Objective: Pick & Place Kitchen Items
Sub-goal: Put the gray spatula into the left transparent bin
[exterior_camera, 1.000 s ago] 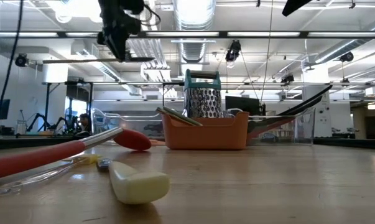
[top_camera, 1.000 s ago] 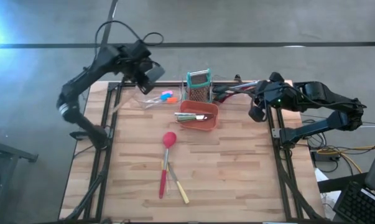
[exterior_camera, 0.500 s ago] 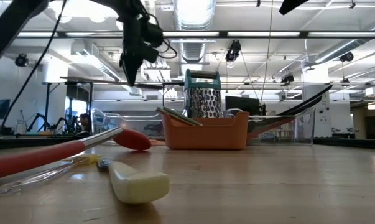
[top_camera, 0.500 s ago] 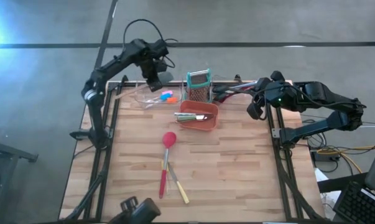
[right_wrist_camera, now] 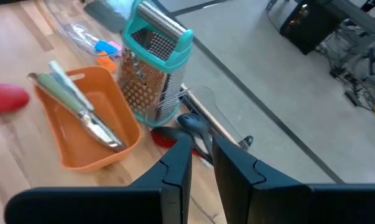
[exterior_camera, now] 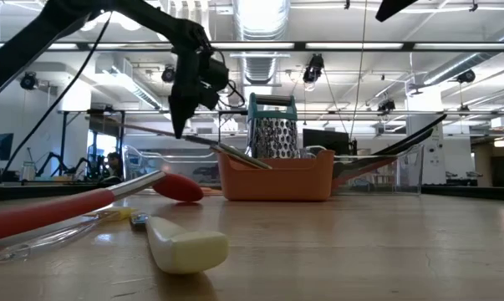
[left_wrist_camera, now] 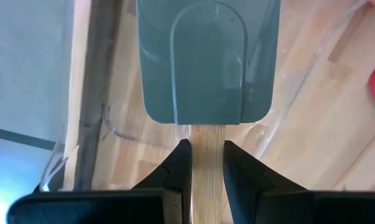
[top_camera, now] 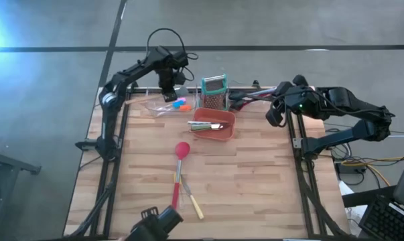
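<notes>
Left claw (left_wrist_camera: pixel 206 165) clamped, right claw (right_wrist_camera: pixel 201 158) (idle) seemingly closed

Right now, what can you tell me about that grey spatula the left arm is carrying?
The spatula has a flat grey-blue blade, rubbery looking, with rounded corners and a raised arch-shaped panel in its middle. A pale, wooden-looking handle runs from the blade's straight edge. The left tool is shut on that handle just below the blade, one dark finger on each side. It hangs in the air over the table's far left corner, above a clear tray, touching nothing else.
</notes>
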